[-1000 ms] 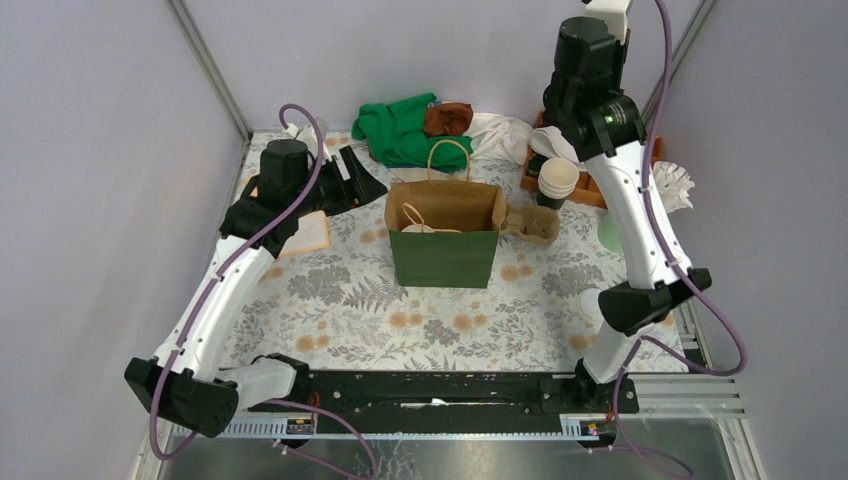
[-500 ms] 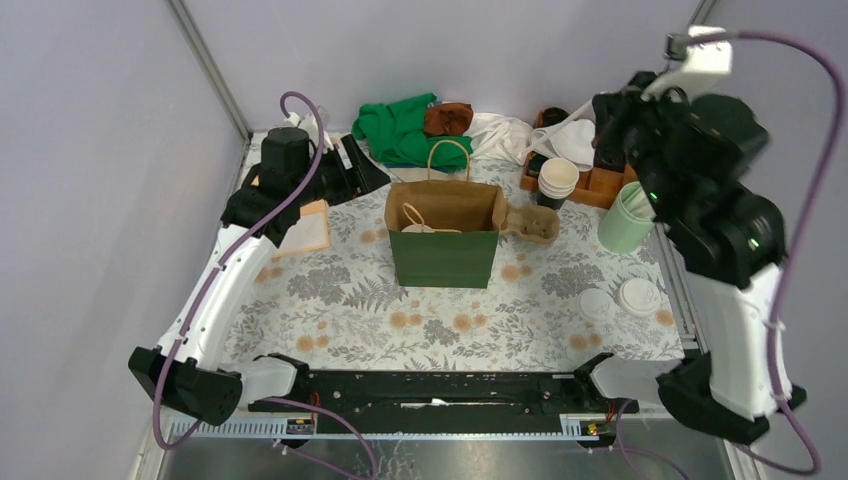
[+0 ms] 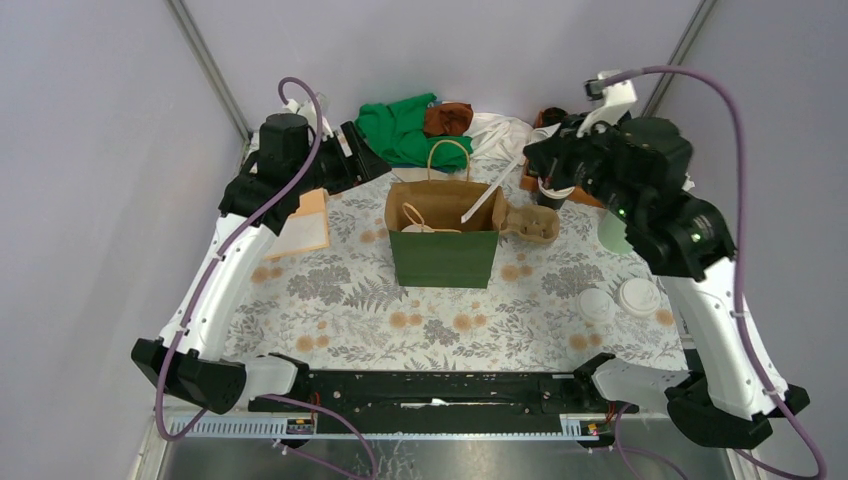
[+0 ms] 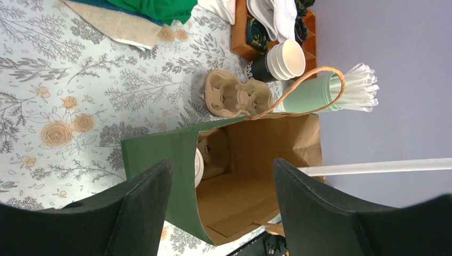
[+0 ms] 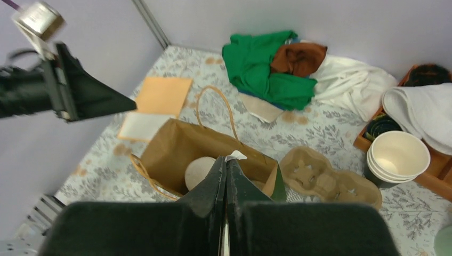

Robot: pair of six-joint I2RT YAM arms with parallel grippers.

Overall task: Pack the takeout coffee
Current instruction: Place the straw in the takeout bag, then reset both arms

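The left gripper [image 4: 223, 170] is hanging with jaws spread wide, gripping nothing, and the paper bag [image 3: 445, 258] is standing open just beyond them. The coffee [image 5: 199, 172] is sitting inside that bag, below the right gripper [image 5: 226, 163], whose jaws are pinching a straw [image 4: 373, 166]. The coffee looks packed; next, the straw needs lowering into the bag's mouth, then releasing.

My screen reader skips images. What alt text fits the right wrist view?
The right gripper, shut on a white straw, hangs over the open paper bag, where the lidded coffee cup sits. A pulp carrier lies beside the bag.
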